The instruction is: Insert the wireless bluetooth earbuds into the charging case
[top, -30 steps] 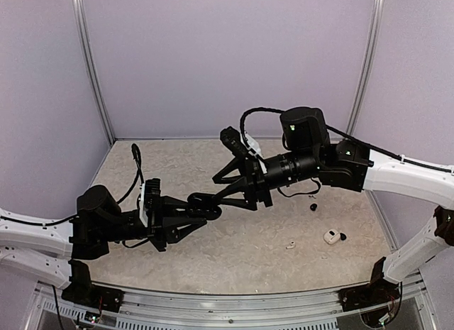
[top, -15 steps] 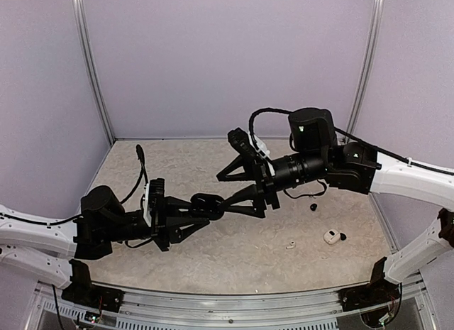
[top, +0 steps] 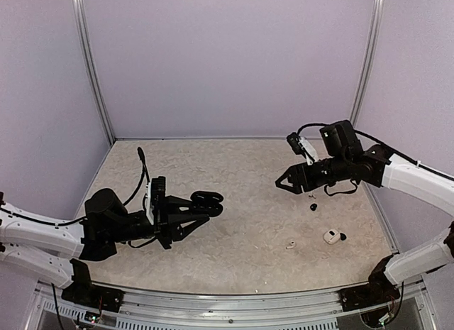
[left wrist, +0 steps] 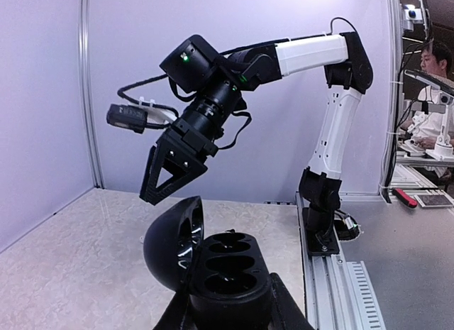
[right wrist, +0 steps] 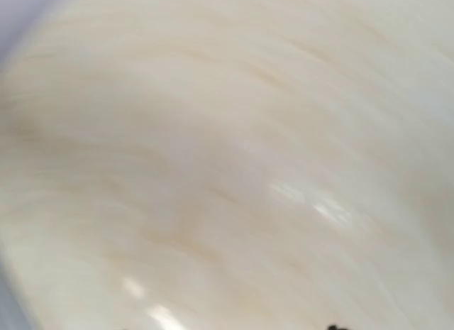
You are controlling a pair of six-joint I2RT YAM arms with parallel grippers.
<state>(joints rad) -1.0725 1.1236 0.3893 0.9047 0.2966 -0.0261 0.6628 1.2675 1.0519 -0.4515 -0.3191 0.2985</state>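
My left gripper [top: 201,204] is shut on an open black charging case [top: 206,199], held above the table. In the left wrist view the case [left wrist: 228,267] shows its dark sockets, with the lid [left wrist: 170,239] swung up to the left between my left gripper's [left wrist: 230,305] fingers. My right gripper [top: 281,182] hangs above the table's right half and also shows in the left wrist view [left wrist: 150,196]; its jaw gap is unclear. One black earbud [top: 313,207] lies below it. A white earbud [top: 290,245] and another black earbud [top: 343,236] lie further forward.
A white oval case [top: 330,236] lies at the right front beside the black earbud. The right wrist view shows only blurred table surface [right wrist: 227,160]. Lilac walls with metal posts [top: 92,67] enclose the table. A metal rail [top: 227,312] runs along the near edge.
My right arm has pulled back fast from the black case to the right side of the table. My left gripper stays put with the open case.
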